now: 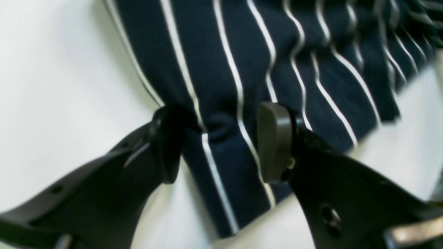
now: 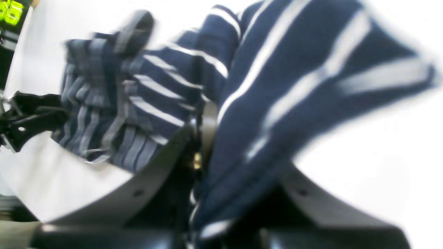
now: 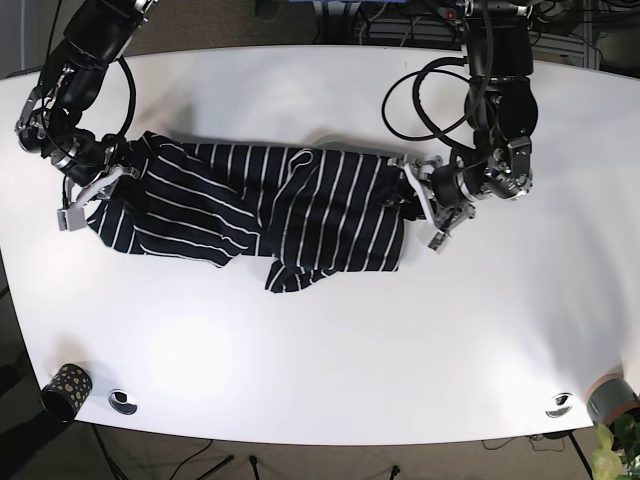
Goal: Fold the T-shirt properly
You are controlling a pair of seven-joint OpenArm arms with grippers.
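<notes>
the soft navy shirt with thin white stripes lies crumpled on the white table, its 9 o'clock end pinched by the right gripper, its 3 o'clock hem between the spread fingers of the left gripper.

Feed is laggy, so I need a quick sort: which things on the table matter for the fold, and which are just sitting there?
In the job:
striped T-shirt
left claw, open around the hem
right claw, shut on the shirt

Just lying about:
speckled cup
grey cup
two round table inserts
</notes>
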